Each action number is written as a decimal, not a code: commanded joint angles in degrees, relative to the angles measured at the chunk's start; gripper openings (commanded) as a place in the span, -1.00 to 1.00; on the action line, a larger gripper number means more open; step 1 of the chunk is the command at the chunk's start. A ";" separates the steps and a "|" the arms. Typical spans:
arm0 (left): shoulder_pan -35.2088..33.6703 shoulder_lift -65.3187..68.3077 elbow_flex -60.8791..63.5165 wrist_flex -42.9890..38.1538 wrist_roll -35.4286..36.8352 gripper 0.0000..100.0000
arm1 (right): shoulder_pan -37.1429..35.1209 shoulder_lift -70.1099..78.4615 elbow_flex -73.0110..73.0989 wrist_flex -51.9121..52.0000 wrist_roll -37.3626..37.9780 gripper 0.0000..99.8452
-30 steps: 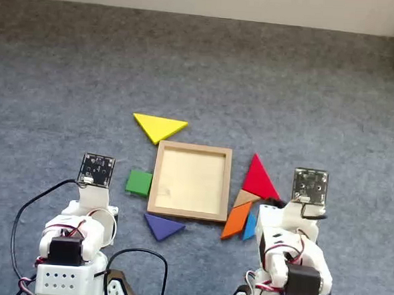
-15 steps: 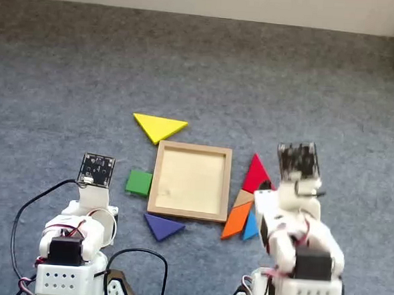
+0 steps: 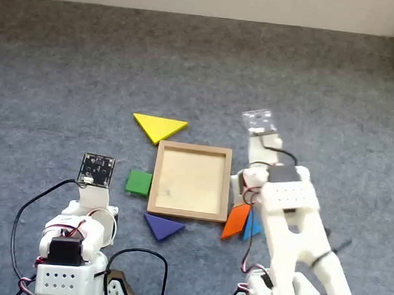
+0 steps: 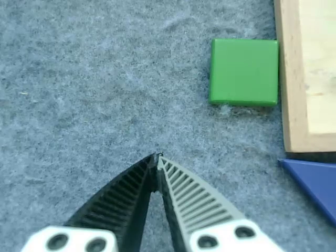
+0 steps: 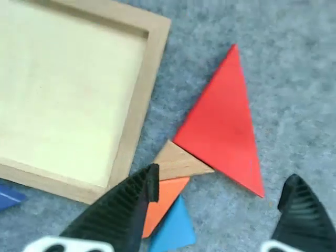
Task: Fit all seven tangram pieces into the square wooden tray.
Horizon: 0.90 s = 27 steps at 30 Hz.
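Observation:
The square wooden tray [image 3: 156, 178] lies empty at the table's centre. A yellow triangle [image 3: 159, 126] lies behind it, a green square [image 3: 139, 183] to its left and a dark blue triangle [image 3: 163, 226] in front. In the right wrist view my right gripper [image 5: 221, 189] hangs open above the red triangle [image 5: 223, 128], which lies next to the tan triangle [image 5: 178, 163], the orange piece [image 5: 163, 202] and the light blue piece [image 5: 176, 228], all beside the tray's rim [image 5: 139, 113]. My left gripper [image 4: 157, 156] is shut and empty, just short of the green square [image 4: 244, 72].
Grey carpet covers the table, with open room behind the yellow triangle and on both far sides. The right arm [image 3: 275, 186] hides the red triangle in the high view. The left arm [image 3: 94, 181] stays near the front edge.
The right arm has risen from its rest at the front right and stretched forward and left over the red triangle. The left arm and all pieces have stayed put.

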 commanded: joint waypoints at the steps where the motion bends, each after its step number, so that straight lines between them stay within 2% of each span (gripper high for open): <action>1: -0.48 -1.71 1.10 0.53 -0.18 -0.99 | -1.63 4.09 -3.38 -5.05 -0.70 -0.30; 9: -0.48 -1.71 1.10 0.53 -0.18 -0.99 | 1.19 12.97 -4.26 -13.49 -0.44 -0.29; 20: -0.48 -1.71 1.10 0.53 -0.18 -0.99 | 10.24 28.44 -14.37 -13.49 -0.35 -0.30; 24: -0.48 -1.71 1.10 0.53 -0.18 -0.99 | 11.12 29.93 -16.31 -13.41 -0.26 -0.30; 27: -0.48 -1.71 1.10 0.53 -0.18 -0.99 | 10.33 29.85 -16.66 -9.89 3.87 -0.30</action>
